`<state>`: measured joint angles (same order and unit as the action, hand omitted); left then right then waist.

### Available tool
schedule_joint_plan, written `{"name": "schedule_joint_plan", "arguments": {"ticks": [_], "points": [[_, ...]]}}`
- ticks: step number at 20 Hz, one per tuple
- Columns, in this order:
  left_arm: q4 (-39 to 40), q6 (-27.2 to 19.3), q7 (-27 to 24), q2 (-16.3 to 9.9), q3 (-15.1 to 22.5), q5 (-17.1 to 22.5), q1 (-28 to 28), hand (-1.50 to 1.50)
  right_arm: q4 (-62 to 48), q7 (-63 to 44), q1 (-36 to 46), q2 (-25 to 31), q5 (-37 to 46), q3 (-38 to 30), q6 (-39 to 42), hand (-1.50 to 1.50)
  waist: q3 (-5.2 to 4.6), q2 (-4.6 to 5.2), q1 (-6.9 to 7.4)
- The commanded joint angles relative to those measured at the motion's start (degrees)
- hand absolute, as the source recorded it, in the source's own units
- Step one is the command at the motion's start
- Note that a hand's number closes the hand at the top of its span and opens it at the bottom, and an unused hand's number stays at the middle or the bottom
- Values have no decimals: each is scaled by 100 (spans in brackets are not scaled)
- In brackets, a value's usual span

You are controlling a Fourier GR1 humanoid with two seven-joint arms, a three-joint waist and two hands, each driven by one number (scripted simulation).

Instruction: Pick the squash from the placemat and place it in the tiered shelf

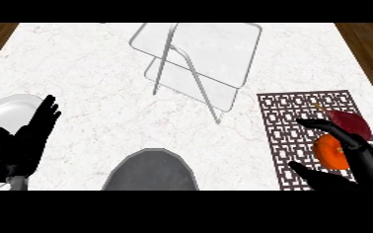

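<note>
A brown lattice placemat [290, 114] lies at the right of the marble counter. On it sit a round orange squash [330, 153] and, just behind it, a dark red fruit [351, 121] with a thin stem. My right hand [357, 175] is over the mat's near right part. Its fingers [336, 132] curve over the top of the orange squash and its thumb [312, 173] lies spread below it, a little apart from it. The hand is open. The clear tiered shelf [200, 54] stands at the back centre with nothing in it.
My left hand [33, 138] rests open at the left edge, fingers up, partly over a white plate [15, 109]. A dark grey rounded object [151, 170] sits at the front centre. Wooden floor shows past the counter's far corners.
</note>
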<state>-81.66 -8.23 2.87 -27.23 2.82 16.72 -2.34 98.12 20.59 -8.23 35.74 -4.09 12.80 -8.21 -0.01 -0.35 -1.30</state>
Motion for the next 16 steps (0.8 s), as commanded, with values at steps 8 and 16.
{"name": "schedule_joint_plan", "arguments": {"ticks": [8, 16], "points": [[-47, 275, -119, -131, -201, 23, -354, 0, 1998, -1585, -1709, 1437, 1865, -745, -784, -150, -24, -13, -4], [164, 251, -121, 84, -65, -105, 0, 0, 2322, -2882, -1893, 3052, 2961, -865, 663, -150, -29, 38, 72]]}}
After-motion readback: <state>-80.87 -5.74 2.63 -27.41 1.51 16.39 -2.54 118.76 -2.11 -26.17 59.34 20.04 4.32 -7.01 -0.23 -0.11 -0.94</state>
